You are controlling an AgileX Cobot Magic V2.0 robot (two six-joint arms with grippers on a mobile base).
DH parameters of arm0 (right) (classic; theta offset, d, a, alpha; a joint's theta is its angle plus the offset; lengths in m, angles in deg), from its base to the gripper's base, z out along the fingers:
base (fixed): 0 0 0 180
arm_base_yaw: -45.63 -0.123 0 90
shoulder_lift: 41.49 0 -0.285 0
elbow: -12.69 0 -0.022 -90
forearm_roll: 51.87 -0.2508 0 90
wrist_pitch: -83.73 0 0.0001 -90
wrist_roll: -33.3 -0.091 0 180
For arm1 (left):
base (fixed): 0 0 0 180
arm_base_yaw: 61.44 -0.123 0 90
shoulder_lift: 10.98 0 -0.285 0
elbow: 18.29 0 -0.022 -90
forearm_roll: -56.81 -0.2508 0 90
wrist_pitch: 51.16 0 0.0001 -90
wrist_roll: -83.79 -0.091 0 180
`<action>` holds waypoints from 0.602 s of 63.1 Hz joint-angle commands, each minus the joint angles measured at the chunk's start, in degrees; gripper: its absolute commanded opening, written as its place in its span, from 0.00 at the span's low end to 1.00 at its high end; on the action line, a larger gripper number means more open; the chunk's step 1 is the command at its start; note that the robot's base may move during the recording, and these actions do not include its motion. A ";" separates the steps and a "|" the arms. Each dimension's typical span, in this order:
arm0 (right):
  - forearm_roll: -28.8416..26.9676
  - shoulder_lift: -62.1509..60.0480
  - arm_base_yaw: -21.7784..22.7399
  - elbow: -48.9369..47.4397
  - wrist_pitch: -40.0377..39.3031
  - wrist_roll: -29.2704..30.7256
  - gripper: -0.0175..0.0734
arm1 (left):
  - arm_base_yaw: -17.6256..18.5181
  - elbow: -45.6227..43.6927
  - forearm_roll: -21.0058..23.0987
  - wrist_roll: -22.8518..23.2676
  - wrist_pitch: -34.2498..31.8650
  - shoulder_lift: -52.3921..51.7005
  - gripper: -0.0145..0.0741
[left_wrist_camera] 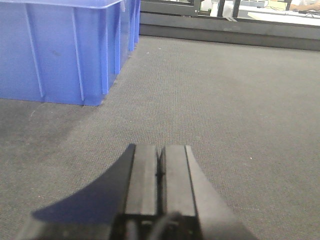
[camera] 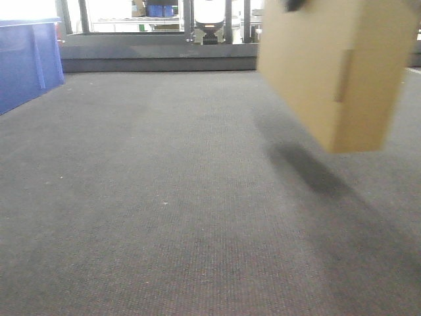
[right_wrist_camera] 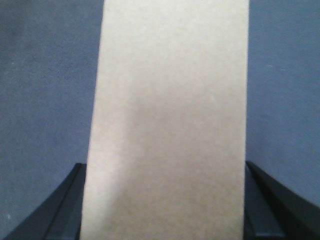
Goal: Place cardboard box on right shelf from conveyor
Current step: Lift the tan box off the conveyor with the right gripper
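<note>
Cardboard box [camera: 332, 69] hangs tilted above conveyor [camera: 164, 210], clear of blue bin [camera: 26, 62].

The cardboard box [camera: 329, 66] is showing smooth, matt tan paperboard. The conveyor [camera: 164, 197] is looking like rough, woven dark grey cloth. The blue bin [left_wrist_camera: 60, 50] is appearing as slightly glossy plastic.

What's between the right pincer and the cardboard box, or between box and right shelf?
Nothing: the right pincer grips the cardboard box by both sides, clear of the conveyor. The right shelf is out of view; path unknown.
</note>
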 commanded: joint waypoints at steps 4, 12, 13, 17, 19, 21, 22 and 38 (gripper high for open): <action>1.40 -15.01 1.53 10.79 -11.25 0.88 0.37 | -0.07 -0.16 0.27 0.29 -4.80 -0.70 0.03; 1.40 -27.73 1.71 20.54 -14.51 0.87 0.37 | -0.07 -0.16 0.27 0.29 -4.80 -0.70 0.03; 1.40 -29.07 1.71 21.50 -14.57 0.87 0.37 | -0.07 -0.16 0.27 0.29 -4.80 -0.70 0.03; 1.40 -35.76 1.71 25.37 -14.64 0.87 0.37 | -0.07 -0.16 0.27 0.29 -4.80 -0.70 0.03; 1.40 -38.47 1.71 27.40 -14.64 0.87 0.37 | -0.07 -0.16 0.27 0.29 -4.80 -0.70 0.03; 1.40 -41.15 1.71 28.92 -14.64 0.87 0.37 | -0.07 -0.16 0.27 0.29 -4.80 -0.70 0.03; 1.40 -43.16 1.71 30.01 -14.64 0.87 0.37 | -0.07 -0.16 0.27 0.29 -4.80 -0.70 0.03; 1.93 -65.91 1.71 40.20 -14.98 0.87 0.37 | -0.07 -0.16 0.27 0.29 -4.80 -0.70 0.03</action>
